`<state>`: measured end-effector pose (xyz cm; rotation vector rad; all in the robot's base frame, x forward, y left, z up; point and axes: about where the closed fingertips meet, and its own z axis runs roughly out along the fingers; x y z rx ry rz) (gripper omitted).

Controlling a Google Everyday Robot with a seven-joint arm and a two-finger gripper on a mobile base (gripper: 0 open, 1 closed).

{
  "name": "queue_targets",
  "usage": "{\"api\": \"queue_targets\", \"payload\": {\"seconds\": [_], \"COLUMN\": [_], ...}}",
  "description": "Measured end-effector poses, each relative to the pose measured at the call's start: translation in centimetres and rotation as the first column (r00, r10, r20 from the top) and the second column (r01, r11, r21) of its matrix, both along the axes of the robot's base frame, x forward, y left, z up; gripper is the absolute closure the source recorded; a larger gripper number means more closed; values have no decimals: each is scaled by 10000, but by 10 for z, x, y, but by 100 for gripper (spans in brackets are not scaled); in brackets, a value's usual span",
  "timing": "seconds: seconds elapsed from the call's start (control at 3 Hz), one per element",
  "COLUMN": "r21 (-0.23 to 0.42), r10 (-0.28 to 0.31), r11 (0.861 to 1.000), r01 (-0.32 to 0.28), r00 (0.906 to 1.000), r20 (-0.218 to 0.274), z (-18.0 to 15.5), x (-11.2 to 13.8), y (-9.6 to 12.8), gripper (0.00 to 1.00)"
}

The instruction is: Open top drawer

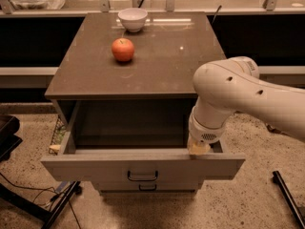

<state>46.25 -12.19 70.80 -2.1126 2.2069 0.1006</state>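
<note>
The top drawer [90, 167] stands pulled out from under the worktop [167, 68]. It has a flat grey front, a dark loop handle and a deep, boxy grey interior. The gripper [199, 148] hangs from a smooth white arm [248, 92], its cream tip at the front's upper edge, right of centre; how its jaws stand I cannot tell. A round red apple [123, 49] and a white bowl [132, 19] sit on the glossy brown worktop, well back from its edges.

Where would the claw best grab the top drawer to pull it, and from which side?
The dark loop handle centred on the flat front of the top drawer, approached from the front: it juts out as the only graspable feature there. The claw sits at the front panel's upper edge, near its right end.
</note>
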Motion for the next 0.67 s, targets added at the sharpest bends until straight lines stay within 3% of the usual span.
{"api": "queue_targets", "payload": {"seconds": [0.33, 0.67], "r21": [102, 1034], "r10": [371, 335], "r11": [9992, 9937], "r01": [-376, -423], "r00": [9982, 9959], "r20": [476, 845], "z": [-6, -62], "x": [32, 74], "y": [11, 16], "gripper": [100, 100]}}
